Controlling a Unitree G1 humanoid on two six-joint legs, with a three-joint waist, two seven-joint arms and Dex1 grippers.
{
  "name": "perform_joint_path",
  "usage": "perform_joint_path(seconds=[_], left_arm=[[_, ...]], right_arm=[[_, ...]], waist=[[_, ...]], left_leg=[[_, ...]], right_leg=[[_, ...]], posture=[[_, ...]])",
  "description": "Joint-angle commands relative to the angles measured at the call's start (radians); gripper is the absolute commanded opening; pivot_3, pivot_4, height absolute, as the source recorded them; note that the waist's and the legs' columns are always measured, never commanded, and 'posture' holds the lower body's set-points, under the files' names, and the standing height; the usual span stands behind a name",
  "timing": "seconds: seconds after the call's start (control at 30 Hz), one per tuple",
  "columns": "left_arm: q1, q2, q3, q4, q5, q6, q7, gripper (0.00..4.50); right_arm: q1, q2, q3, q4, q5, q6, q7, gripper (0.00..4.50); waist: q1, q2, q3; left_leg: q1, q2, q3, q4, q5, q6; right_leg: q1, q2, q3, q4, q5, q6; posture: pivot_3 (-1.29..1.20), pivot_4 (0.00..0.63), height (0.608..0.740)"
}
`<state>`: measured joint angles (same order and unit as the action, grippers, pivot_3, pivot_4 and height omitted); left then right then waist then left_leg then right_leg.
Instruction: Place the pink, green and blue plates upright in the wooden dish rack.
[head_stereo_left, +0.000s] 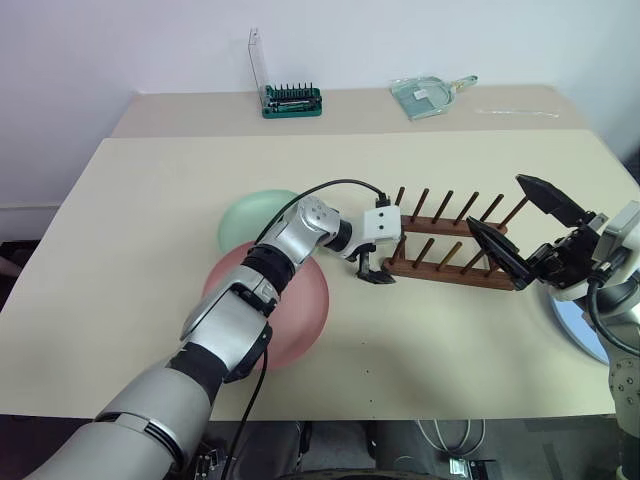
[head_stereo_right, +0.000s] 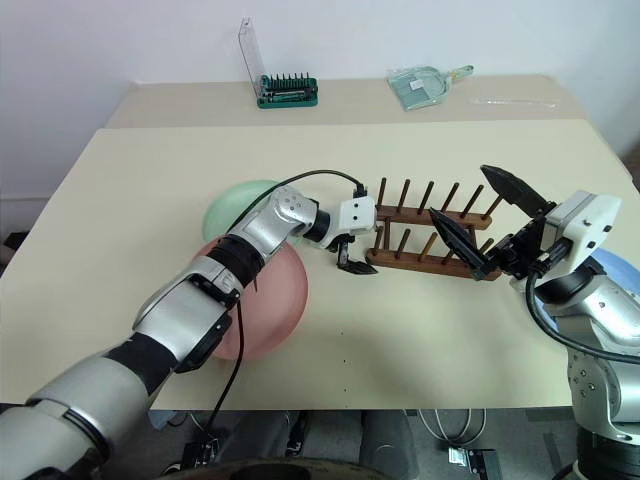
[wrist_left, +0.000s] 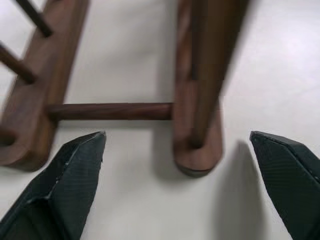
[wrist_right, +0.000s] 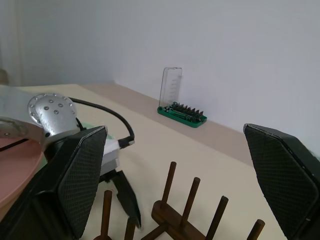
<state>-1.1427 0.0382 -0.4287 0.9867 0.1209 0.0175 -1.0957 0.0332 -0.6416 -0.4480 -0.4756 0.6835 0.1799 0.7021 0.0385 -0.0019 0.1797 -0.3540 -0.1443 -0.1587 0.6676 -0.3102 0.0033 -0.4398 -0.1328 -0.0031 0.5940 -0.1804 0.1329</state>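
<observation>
The left arm (head_stereo_left: 300, 235) hides part of the pink plate (head_stereo_left: 300, 310) and green plate (head_stereo_left: 245, 215); the blue plate (head_stereo_left: 575, 325) is cut off at the right edge. The empty wooden dish rack (head_stereo_left: 450, 240) stands mid-bench (head_stereo_left: 150, 200), a cream top before a white wall. The left gripper (head_stereo_left: 375, 275) has wide, empty jaws at the rack's left end; the right gripper (head_stereo_left: 530, 225) is wide open, empty, by its right end.
</observation>
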Motion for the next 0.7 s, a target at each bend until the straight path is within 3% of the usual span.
perform_joint_path(seconds=[0.03, 0.17, 0.6, 0.7], left_arm=[[-0.048, 0.022, 0.05, -0.059, -0.02, 0.094, -0.019, 4.47], [-0.078, 0.067, 0.073, -0.125, -0.017, 0.195, -0.025, 4.47], [-0.117, 0.165, 0.131, -0.17, -0.025, 0.232, -0.029, 4.47], [-0.117, 0.183, 0.124, -0.162, -0.012, 0.198, -0.012, 3.57]], right_arm=[[-0.007, -0.007, -0.034, -0.035, 0.019, -0.005, -0.003, 4.5], [-0.006, -0.004, -0.029, -0.029, 0.018, -0.009, -0.001, 4.5], [-0.043, -0.007, -0.01, -0.003, 0.032, 0.012, 0.018, 4.5], [-0.038, -0.011, -0.02, 0.002, 0.033, 0.022, 0.025, 4.5]], waist=[[-0.001, 0.0, 0.0], [-0.002, 0.0, 0.0], [-0.002, 0.0, 0.0], [-0.001, 0.0, 0.0]], left_leg=[[0.0, 0.0, 0.0, 0.0, 0.0, 0.0], [0.0, 0.0, 0.0, 0.0, 0.0, 0.0], [0.0, 0.0, 0.0, 0.0, 0.002, -0.003], [0.0, 0.0, 0.0, 0.0, 0.002, -0.003]], right_leg=[[0.0, 0.0, 0.0, 0.0, 0.0, 0.0], [0.0, 0.0, 0.0, 0.001, 0.0, 0.0], [0.0, 0.0, 0.0, 0.001, 0.0, 0.0], [0.0, 0.0, 0.0, 0.001, 0.0, 0.0]], posture=[[0.0, 0.15, 0.74], [0.0, 0.15, 0.74], [0.0, 0.15, 0.74], [0.0, 0.15, 0.74]])
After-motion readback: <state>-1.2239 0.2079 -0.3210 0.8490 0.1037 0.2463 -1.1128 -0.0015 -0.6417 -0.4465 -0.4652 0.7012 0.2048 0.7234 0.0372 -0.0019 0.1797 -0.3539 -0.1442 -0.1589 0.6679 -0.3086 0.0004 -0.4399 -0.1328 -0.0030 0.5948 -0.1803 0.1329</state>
